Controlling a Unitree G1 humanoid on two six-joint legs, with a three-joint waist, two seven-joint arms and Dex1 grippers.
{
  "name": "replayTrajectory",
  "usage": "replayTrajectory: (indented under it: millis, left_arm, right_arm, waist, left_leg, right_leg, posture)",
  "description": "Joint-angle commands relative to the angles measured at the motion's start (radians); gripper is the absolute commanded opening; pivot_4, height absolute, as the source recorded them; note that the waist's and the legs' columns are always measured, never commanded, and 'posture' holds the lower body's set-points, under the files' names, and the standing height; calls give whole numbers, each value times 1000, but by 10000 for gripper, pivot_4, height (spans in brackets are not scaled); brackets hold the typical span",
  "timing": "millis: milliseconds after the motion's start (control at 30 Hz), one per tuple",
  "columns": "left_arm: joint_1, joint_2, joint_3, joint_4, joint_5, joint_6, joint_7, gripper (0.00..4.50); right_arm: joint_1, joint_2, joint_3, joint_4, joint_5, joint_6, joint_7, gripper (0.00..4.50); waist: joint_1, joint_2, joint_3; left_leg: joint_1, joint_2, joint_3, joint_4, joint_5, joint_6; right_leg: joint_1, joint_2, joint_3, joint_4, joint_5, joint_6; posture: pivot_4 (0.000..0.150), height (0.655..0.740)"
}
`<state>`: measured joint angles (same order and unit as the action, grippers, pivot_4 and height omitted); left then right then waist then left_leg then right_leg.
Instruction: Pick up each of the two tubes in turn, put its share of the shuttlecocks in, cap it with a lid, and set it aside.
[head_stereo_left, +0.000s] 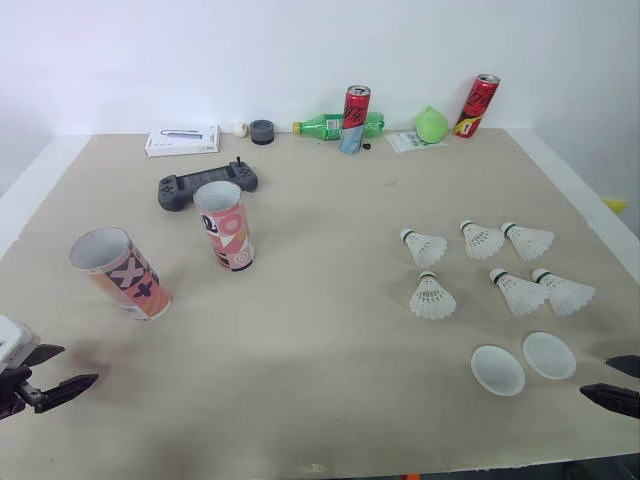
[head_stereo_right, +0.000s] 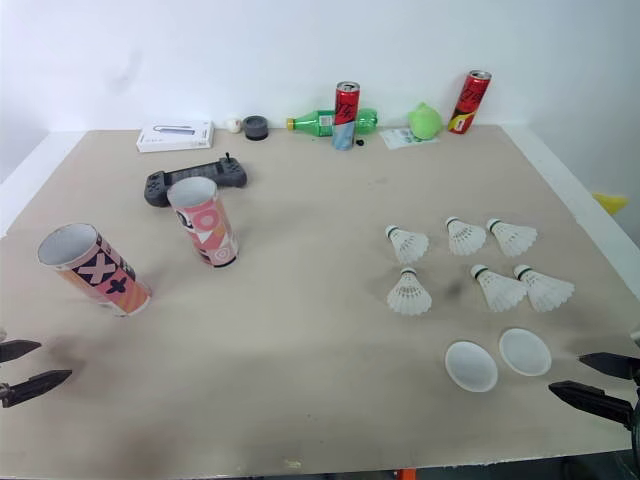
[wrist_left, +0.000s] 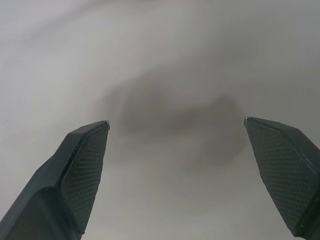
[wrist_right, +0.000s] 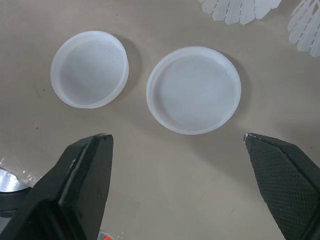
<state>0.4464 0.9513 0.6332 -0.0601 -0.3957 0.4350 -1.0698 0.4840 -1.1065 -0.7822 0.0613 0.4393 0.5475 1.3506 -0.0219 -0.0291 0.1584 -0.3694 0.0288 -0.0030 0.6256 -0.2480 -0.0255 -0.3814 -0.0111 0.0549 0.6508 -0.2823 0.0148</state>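
The nearer tube (head_stereo_left: 120, 272) and farther tube (head_stereo_left: 226, 225) stand open on the counter's (head_stereo_left: 320, 330) left half. Six shuttlecocks (head_stereo_left: 432, 298) lie well apart at right, with two lids (head_stereo_left: 498, 369) before them. The right wrist view shows both lids rim-up beyond the released right fingers (head_stereo_left: 612, 399). The left fingers (head_stereo_left: 65, 387), also released, hover over bare counter by the front edge.

A broad beige table (head_stereo_left: 330, 330) under soft, even light — a plain white wall (head_stereo_left: 150, 60) rises just behind its far edge.
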Motion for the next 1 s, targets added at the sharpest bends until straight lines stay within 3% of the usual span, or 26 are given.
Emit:
replayTrajectory:
  millis: [33,633,800,1000]
  left_arm:
    - [-13,3,34,-26,-21,32,10,44838]
    - [-58,4,45,-75,-57,135,37,44838]
    - [-105,-96,72,-153,-154,120,68,44838]
    - [-142,-301,49,-202,-116,-66,201,44838]
  right_arm:
    - [-4,-12,-19,-5,-1,0,14,45000]
    - [-36,-5,-28,4,21,12,24,45000]
    - [-158,26,-64,-288,290,218,-9,45000]
    - [-432,65,65,-595,582,348,-280,45000]
  waist:
    - [0,0,0]
    - [0,0,-1]
    - [-2,2,-1]
    - [-3,1,-1]
  left_leg:
    - [0,0,0,0,0,0]
    - [1,0,3,1,0,0]
    - [-1,2,3,1,0,0]
    - [-2,3,3,7,0,0]
  right_leg:
    - [0,0,0,0,0,0]
    - [0,4,4,0,2,1]
    - [0,4,6,0,4,3]
    - [1,6,10,2,7,4]
  posture:
    - [1500,7400]
    - [1500,7400]
    - [1500,7400]
    - [1500,7400]
